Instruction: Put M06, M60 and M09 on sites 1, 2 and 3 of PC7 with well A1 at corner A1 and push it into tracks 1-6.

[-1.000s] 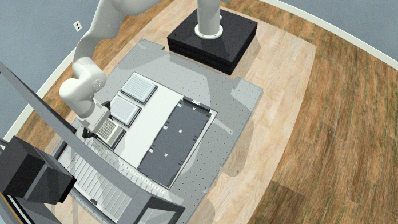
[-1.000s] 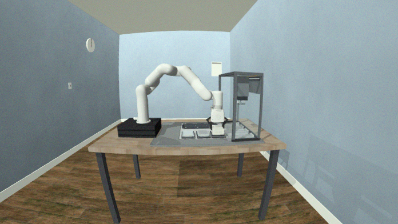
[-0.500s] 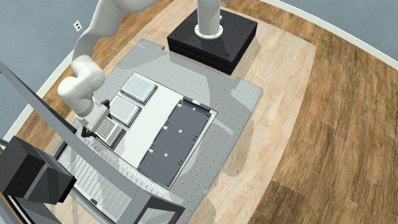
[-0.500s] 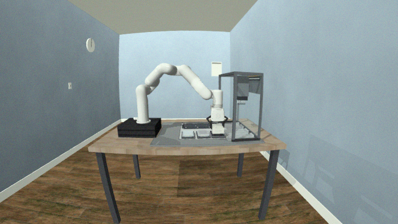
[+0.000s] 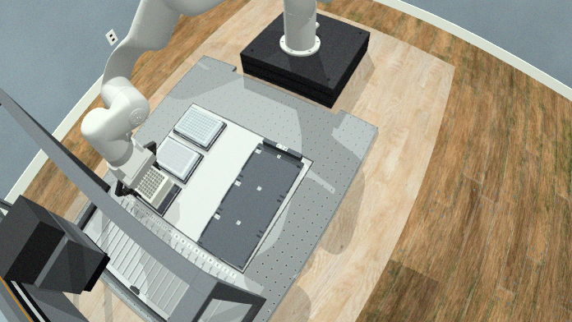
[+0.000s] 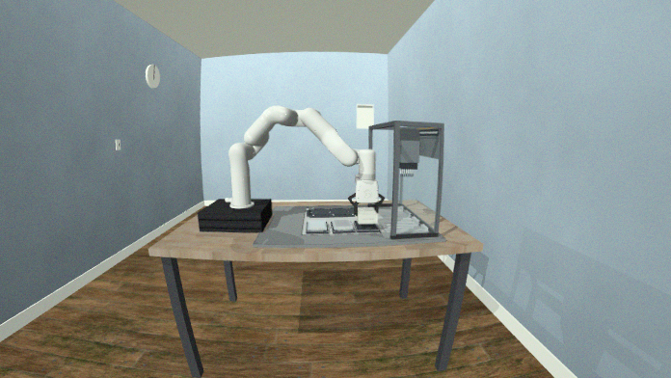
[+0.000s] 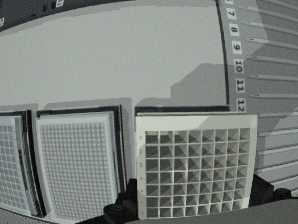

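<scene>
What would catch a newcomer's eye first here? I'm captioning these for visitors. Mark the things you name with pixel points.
Probably the white arm (image 5: 117,103) (image 6: 325,135), arching from its black base (image 5: 267,67) (image 6: 231,224) to the plate nests. Its fingers grip the cream deep-well block M09 (image 5: 153,184) (image 6: 367,216) (image 7: 197,172), held above nest S3. Next comes the tall grey instrument frame (image 6: 395,193) over the loading rails (image 5: 123,240) (image 7: 275,58), then the long dark carrier PC7 (image 5: 255,205) (image 6: 333,212) on the pale apron.
</scene>
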